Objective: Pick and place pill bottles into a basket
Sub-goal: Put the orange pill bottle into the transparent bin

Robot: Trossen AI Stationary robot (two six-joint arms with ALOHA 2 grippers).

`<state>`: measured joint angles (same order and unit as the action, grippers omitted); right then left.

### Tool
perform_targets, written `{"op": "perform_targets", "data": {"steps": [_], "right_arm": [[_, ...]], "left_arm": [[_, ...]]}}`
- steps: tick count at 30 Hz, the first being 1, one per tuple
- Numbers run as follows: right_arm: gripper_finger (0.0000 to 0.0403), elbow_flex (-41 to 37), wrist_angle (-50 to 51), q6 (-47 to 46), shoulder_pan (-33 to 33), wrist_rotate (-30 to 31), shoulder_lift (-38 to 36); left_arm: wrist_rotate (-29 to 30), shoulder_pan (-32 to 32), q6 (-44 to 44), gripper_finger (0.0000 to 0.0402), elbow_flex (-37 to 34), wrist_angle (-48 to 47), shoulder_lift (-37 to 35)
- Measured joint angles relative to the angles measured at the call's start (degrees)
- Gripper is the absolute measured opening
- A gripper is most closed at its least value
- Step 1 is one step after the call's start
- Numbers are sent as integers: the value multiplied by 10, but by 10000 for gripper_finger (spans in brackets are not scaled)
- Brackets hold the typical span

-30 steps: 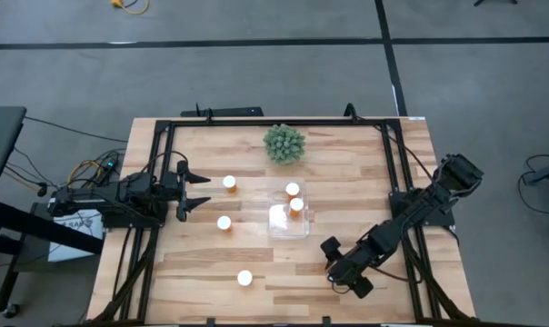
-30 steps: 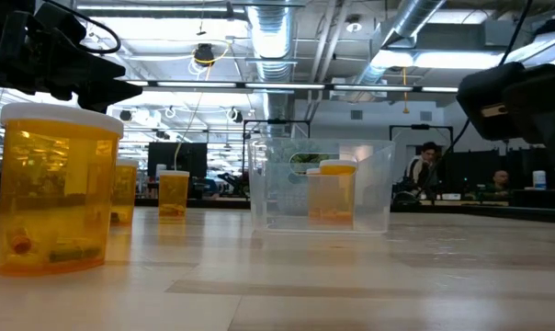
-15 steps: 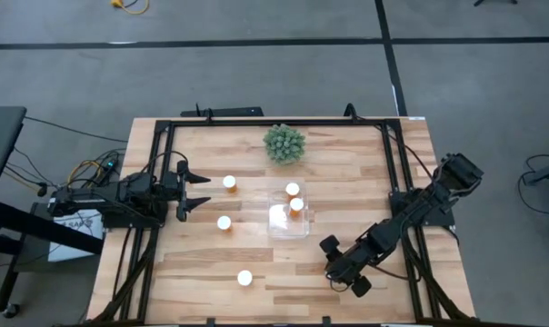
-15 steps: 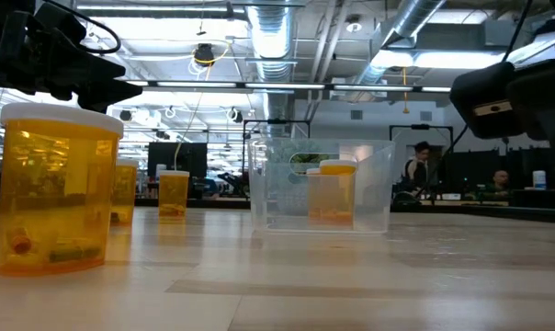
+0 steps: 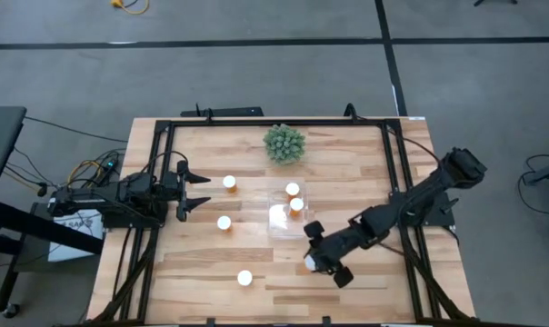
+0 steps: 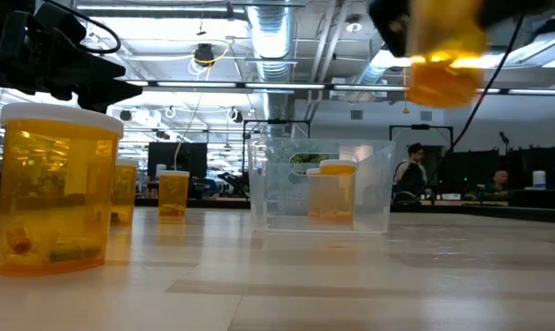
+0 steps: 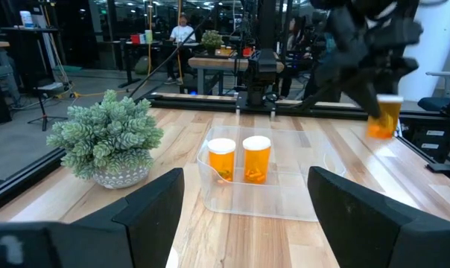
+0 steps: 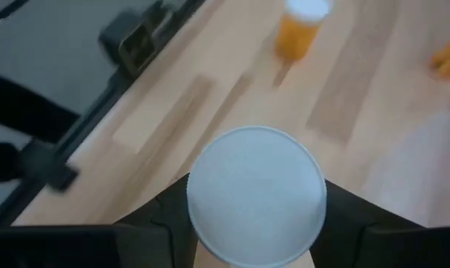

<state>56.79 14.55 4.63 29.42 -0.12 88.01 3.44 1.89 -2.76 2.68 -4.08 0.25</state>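
Observation:
My right gripper (image 5: 313,262) is shut on one pill bottle (image 6: 440,57), orange with a white cap (image 8: 256,195), held high above the table to the near right of the basket. The basket (image 5: 304,229), a clear bin, stands mid-table with two pill bottles (image 7: 221,158) (image 7: 256,157) upright inside. Three more pill bottles (image 5: 229,183) (image 5: 224,222) (image 5: 244,278) stand on the table to the basket's left. My left gripper (image 5: 200,191) waits open at the left edge, level, with nothing between its fingers. My right gripper pinches the pill bottle at its capped upper end (image 8: 199,205) between its two fingers (image 8: 165,217). The fingers slant down from the table's right. The cap hides the sides below it. The bottle's orange body (image 7: 381,119) hangs below the fingers, roughly upright and clear of the table.
A green spiky plant ball (image 5: 284,143) sits just beyond the basket. A black frame (image 5: 256,122) runs round the wooden tabletop. Bare wood lies near the front edge and right of the basket.
My right gripper has risen and gone toward the table's left, nearer the basket, tipping as it went. The pill bottle in its fingers has come up with it, lifted clear of the table. The left arm has kept still.

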Motion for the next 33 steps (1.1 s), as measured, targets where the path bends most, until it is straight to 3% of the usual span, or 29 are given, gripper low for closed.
{"op": "perform_targets", "data": {"steps": [7,14,19,25,33], "right_arm": [[195,48,17,52,-74,5,0],[179,49,48,79,-166,4,0],[197,49,80,73,-214,0,5],[178,49,93,41,-228,-34,5],[196,49,106,10,-203,-33,5]], "left_arm": [[0,0,0,277,0,0,0],[0,0,0,277,0,0,0],[0,0,0,277,0,0,0],[0,0,0,277,0,0,0],[0,0,0,277,0,0,0]]}}
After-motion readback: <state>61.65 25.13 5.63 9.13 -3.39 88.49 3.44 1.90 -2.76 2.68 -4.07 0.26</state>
